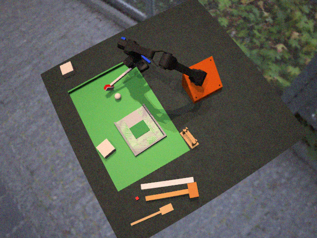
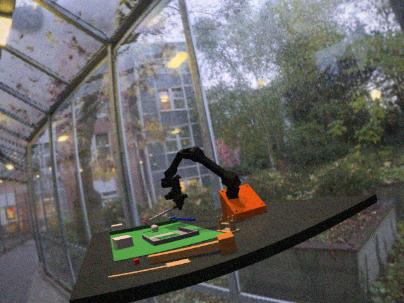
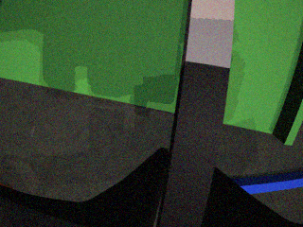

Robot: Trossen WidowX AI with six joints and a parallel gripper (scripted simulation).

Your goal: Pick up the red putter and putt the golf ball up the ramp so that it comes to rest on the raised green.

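My gripper (image 1: 132,67) (image 2: 179,206) (image 3: 177,157) is shut on the red putter's shaft (image 1: 121,77) (image 2: 161,213) (image 3: 208,43), near the far end of the green mat. The putter slants down to its red head (image 1: 108,87) (image 2: 144,219), which hangs a little above the mat. The white golf ball (image 1: 117,96) (image 2: 154,228) sits on the green mat (image 1: 89,115), close to the head but apart from it. Beyond the ball is the grey-walled ramp structure (image 1: 151,146) with the dark green square (image 1: 139,129) inside. The ball and head are outside the wrist view.
A dark wall (image 1: 94,78) edges the mat behind the putter. A blue stick (image 1: 145,59) (image 2: 184,218) (image 3: 279,185) lies beneath the arm. A pale block (image 1: 106,148) (image 2: 122,242) sits on the mat. A wooden stand (image 1: 189,138) (image 2: 227,225) and an orange mallet (image 1: 193,190) (image 2: 227,242) are beyond it.
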